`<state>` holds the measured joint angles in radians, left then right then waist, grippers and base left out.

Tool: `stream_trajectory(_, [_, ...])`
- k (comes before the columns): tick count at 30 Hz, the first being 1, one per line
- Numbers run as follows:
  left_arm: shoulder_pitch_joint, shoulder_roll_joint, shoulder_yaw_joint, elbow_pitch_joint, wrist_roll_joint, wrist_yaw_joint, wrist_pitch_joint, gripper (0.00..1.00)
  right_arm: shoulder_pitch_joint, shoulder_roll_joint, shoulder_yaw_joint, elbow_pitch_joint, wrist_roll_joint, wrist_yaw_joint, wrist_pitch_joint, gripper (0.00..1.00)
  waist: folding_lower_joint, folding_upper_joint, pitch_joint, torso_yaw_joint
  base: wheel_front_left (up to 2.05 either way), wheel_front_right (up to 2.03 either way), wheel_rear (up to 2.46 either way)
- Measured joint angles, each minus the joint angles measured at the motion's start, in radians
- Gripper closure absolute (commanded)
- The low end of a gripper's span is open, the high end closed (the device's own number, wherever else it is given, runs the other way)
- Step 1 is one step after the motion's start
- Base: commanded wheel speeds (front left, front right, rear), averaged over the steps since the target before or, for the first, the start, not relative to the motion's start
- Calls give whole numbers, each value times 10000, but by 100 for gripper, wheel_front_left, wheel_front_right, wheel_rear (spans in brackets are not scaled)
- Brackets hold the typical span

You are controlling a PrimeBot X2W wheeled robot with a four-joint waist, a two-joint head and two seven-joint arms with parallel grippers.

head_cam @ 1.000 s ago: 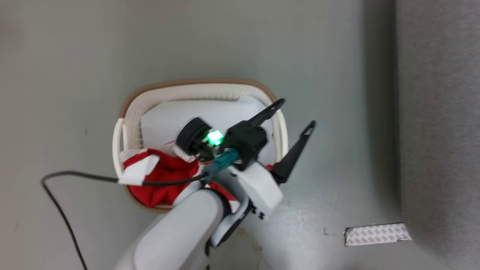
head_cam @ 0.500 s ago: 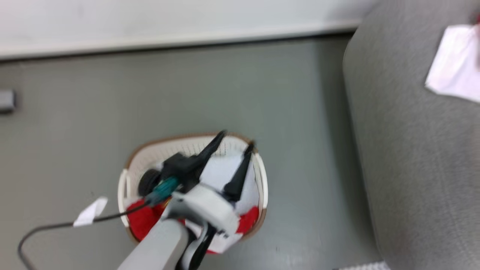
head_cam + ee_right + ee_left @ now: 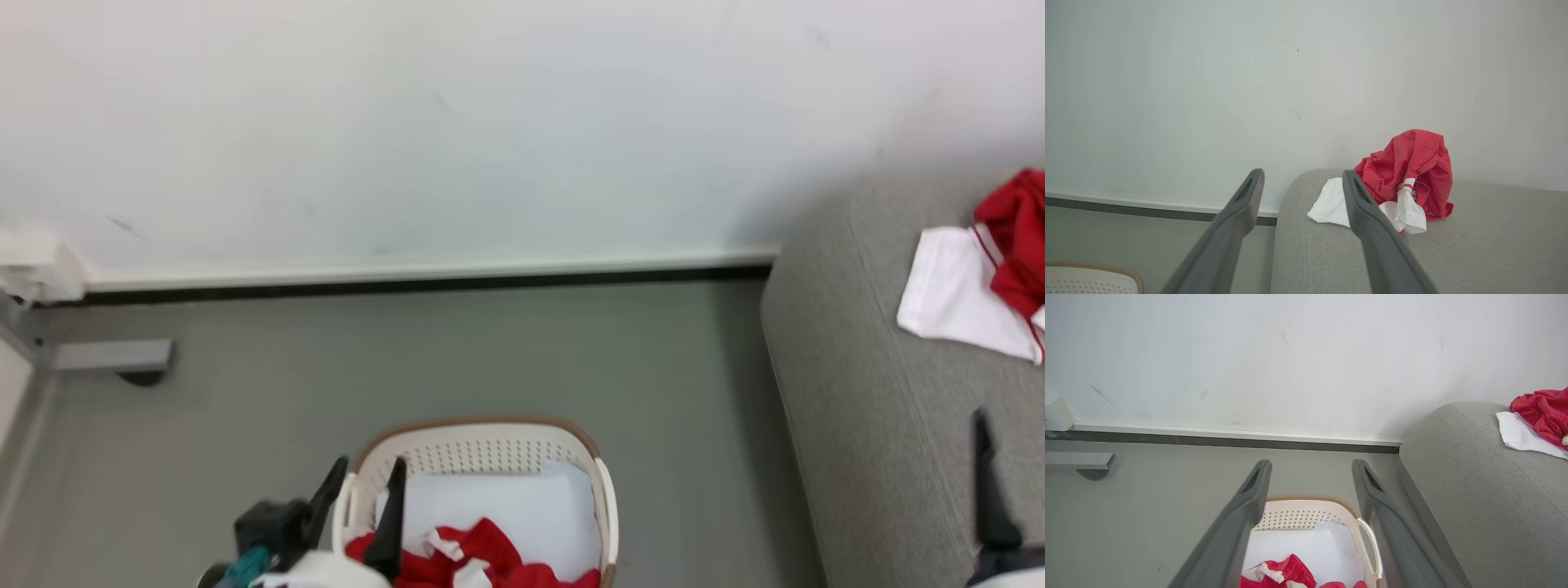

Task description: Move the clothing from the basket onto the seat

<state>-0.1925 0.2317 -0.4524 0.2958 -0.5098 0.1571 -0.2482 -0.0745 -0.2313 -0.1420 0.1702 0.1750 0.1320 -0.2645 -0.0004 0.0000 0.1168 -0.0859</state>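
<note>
The cream basket (image 3: 482, 437) stands on the floor at the bottom middle. Red-and-white clothing (image 3: 490, 559) lies in its near part on a pale pad (image 3: 506, 506). My left gripper (image 3: 365, 474) is open and empty above the basket's left rim. In the left wrist view the left gripper (image 3: 1310, 469) frames the basket (image 3: 1331, 504) and the clothing (image 3: 1294, 571). Another red-and-white garment (image 3: 1412, 171) lies crumpled on the grey seat (image 3: 1474, 245), just beyond my open, empty right gripper (image 3: 1301, 175). One right finger (image 3: 986, 482) stands over the seat (image 3: 849, 392).
A white wall with a dark baseboard (image 3: 424, 282) runs behind the basket. A grey metal foot (image 3: 114, 359) and a white block (image 3: 33, 261) sit at the far left. Grey floor (image 3: 694, 425) lies between the basket and the seat.
The head camera has swung upward, so the wall and the garment on the seat came into view. My left gripper now shows lower, at the basket's left rim. The right finger has appeared over the seat.
</note>
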Motion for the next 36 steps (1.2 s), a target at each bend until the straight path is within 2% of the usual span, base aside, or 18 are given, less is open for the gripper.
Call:
stream_trajectory(5, [904,169,420,324,104,-17,-128,0,1071,1012,242,-217,-48,0,2,0,0,0,-863,393,0,0,0])
stream_trajectory(9, [1345,151,989,13,731,-82,-151,0,1572,1467,299,-98,-251,0,2,0,1,0,-1305,675,0,0,0])
stream_trajectory(13, [2040,-100,1672,-372,1285,-224,-151,0,1861,1720,545,52,-502,0,2,0,2,0,-1587,775,0,0,0])
stream_trajectory(23, [2658,-817,2882,-765,2188,-867,-157,0,1832,1791,840,77,-416,-2,2,0,4,1,-1637,719,0,0,0])
stream_trajectory(36, [2622,-1383,3534,-756,2993,-1430,-159,0,1783,1804,1022,52,-205,0,2,0,4,0,-1483,560,0,0,0])
